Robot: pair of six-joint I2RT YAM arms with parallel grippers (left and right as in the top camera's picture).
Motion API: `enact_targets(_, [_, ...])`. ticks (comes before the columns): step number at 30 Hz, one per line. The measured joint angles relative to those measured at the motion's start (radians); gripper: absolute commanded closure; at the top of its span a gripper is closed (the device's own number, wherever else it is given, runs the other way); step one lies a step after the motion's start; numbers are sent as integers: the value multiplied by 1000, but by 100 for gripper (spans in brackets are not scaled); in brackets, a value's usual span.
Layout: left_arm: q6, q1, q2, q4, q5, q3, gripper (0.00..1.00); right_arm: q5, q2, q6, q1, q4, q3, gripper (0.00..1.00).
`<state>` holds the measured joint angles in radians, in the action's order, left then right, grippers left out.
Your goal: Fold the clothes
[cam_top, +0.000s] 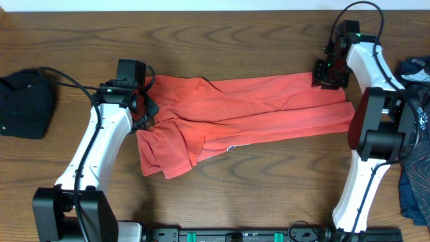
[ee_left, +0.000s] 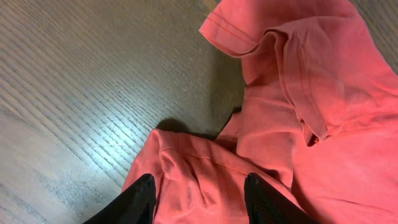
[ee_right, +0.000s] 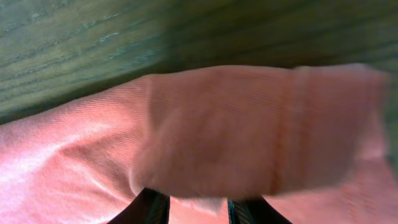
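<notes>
On table | left end effector hovers over T-shirt edge; right end effector clamps hem

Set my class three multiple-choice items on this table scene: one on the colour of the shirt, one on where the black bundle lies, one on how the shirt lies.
1. What colour is the T-shirt?
A. Coral-red
B. Green
C. White

2. Where is the black cloth bundle?
A. At the table edge beyond the left gripper, apart from the T-shirt
B. On top of the T-shirt
C. On the floor

3. How does the T-shirt lie?
A. Folded into a neat square
B. Hanging off the table
C. Stretched in a crumpled band from the left gripper to the right gripper

Answers:
1 A: all three views show coral-red cloth.
2 A: the overhead view shows bare wood between the bundle and the shirt.
3 C: the overhead view shows one gripper at each end of the long, wrinkled shirt.
</notes>
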<state>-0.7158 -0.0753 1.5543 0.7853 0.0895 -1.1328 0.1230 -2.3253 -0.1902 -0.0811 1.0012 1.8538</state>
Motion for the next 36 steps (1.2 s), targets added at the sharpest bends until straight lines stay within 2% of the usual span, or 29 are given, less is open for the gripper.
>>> enact_targets(2, [0,0,0,1,0,0,51,-3,-6,-7,8,-6,-1,75])
enact_targets(3, [3,0,0,0,0,0,51,-1,-6,-8,8,-9,-1,79])
enact_targets(5, [3,0,0,0,2,0,51,-2,-7,-18,8,-13,-1,97])
enact_targets(6, [4,0,0,1,3,0,51,0,-7,-16,8,-14,-1,99])
enact_targets(24, [7,0,0,2,15,0,52,0,0,-30,6,25,-1,99])
enact_targets(33, [7,0,0,21,15,0,52,2,82,-29,-2,37,0,99])
enact_targets(36, [7,0,0,23,15,0,52,4,85,-29,-2,38,0,95])
